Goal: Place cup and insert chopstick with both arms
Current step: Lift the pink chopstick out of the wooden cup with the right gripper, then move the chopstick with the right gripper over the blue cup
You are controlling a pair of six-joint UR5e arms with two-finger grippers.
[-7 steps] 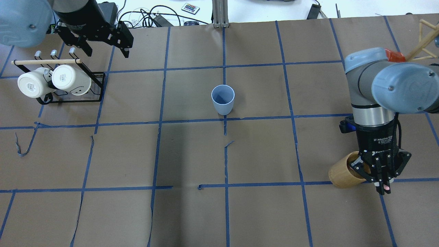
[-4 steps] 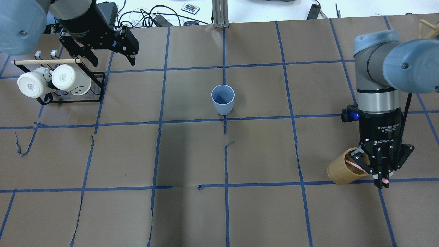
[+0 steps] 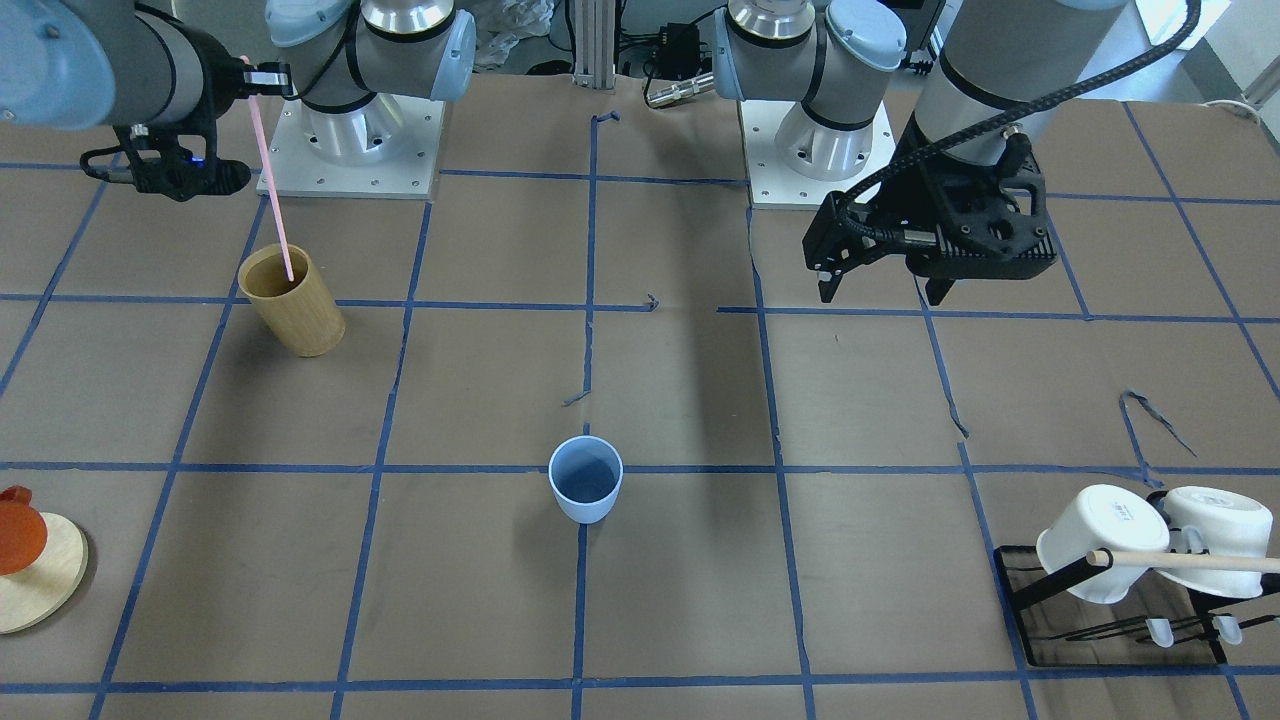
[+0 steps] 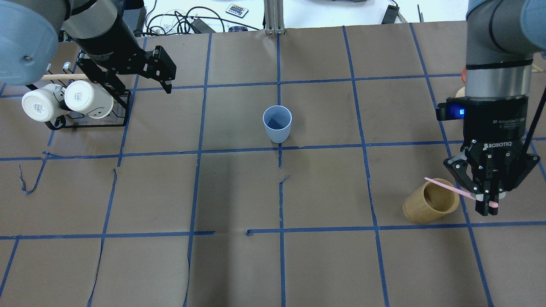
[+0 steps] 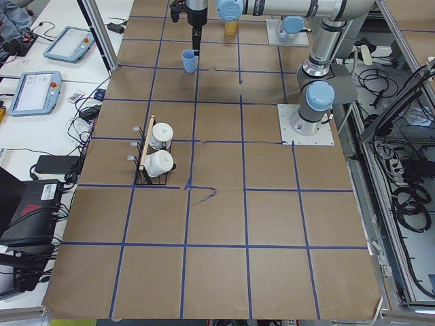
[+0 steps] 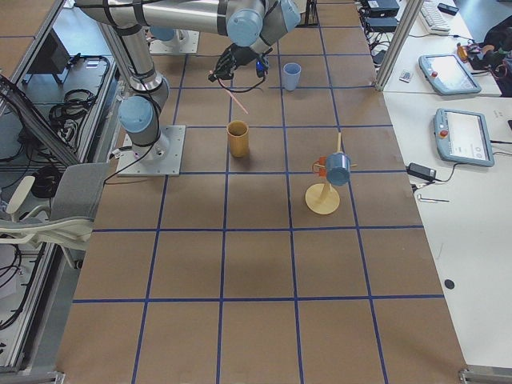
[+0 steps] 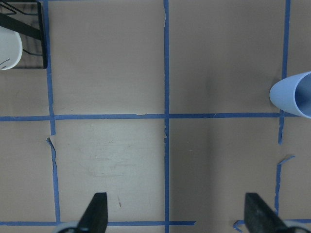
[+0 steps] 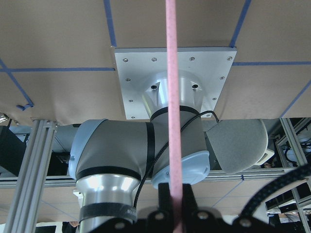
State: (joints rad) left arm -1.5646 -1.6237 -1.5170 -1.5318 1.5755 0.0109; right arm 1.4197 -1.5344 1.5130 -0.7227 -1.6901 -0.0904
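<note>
Pink chopstick clamped in right gripper, tip above bamboo cylinder; left gripper wide, empty.

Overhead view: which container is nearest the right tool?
The tan bamboo cylinder, right beside the right tool holding the chopstick; the blue cup is mid-table, the white mugs far off on the rack.

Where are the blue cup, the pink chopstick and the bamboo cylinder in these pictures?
blue cup [image 4: 278, 136]: overhead exterior view, on its outer wall.
pink chopstick [image 3: 270, 175]: exterior front-facing view, on the middle of its shaft.
bamboo cylinder [image 3: 300, 318]: exterior front-facing view, on its side wall.
</note>
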